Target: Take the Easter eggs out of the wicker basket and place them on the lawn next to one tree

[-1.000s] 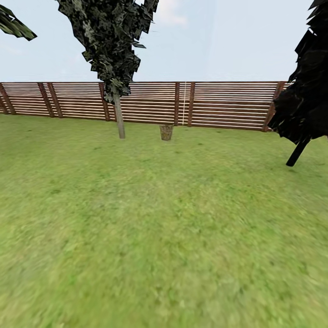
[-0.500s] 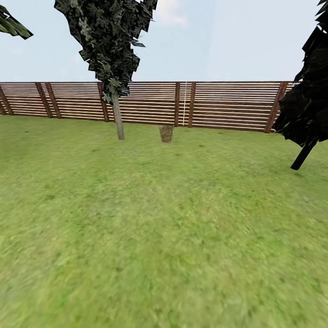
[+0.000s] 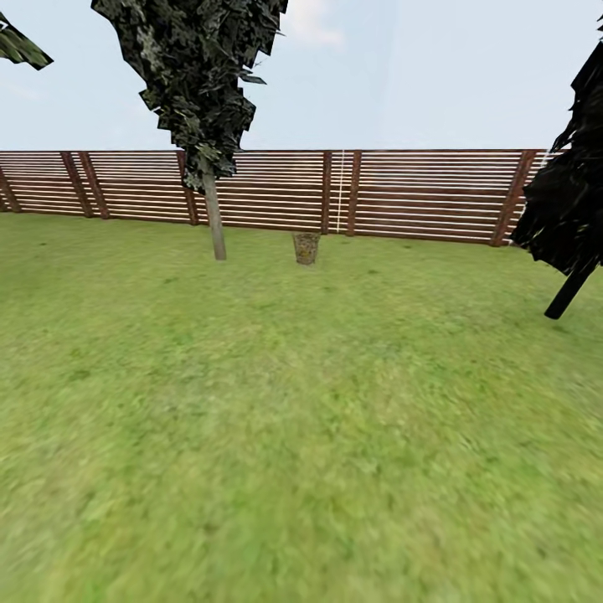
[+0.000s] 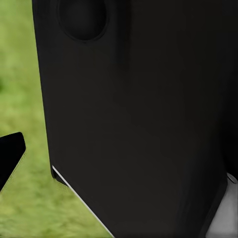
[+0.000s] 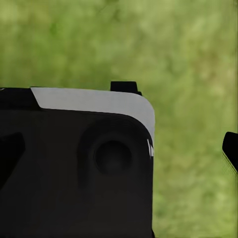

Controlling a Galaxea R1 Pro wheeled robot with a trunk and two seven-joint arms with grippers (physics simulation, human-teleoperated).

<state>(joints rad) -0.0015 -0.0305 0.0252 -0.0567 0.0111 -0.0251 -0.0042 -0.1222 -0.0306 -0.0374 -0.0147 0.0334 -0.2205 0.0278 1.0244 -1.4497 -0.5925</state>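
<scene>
The wicker basket (image 3: 306, 248) stands far off on the lawn (image 3: 301, 419), just in front of the fence, small and brown. The Easter eggs are hidden at this distance. A tree (image 3: 215, 219) with a pale straight trunk and dark speckled foliage rises a short way left of the basket. In the left wrist view one dark fingertip (image 4: 11, 152) pokes in over grass beside a big black body panel (image 4: 139, 124). In the right wrist view another dark fingertip (image 5: 231, 148) shows at the edge, over grass. Whether either gripper is open or shut cannot be told.
A brown slat fence (image 3: 419, 197) closes the garden at the back. A dark leaning tree (image 3: 571, 289) stands at the right. Leaf tips (image 3: 21, 46) hang in at the upper left. Open grass stretches from me to the basket.
The whole head view has shifted as the camera moved forward: the basket and pale tree sit slightly lower and larger, and the dark right tree has slid toward the edge.
</scene>
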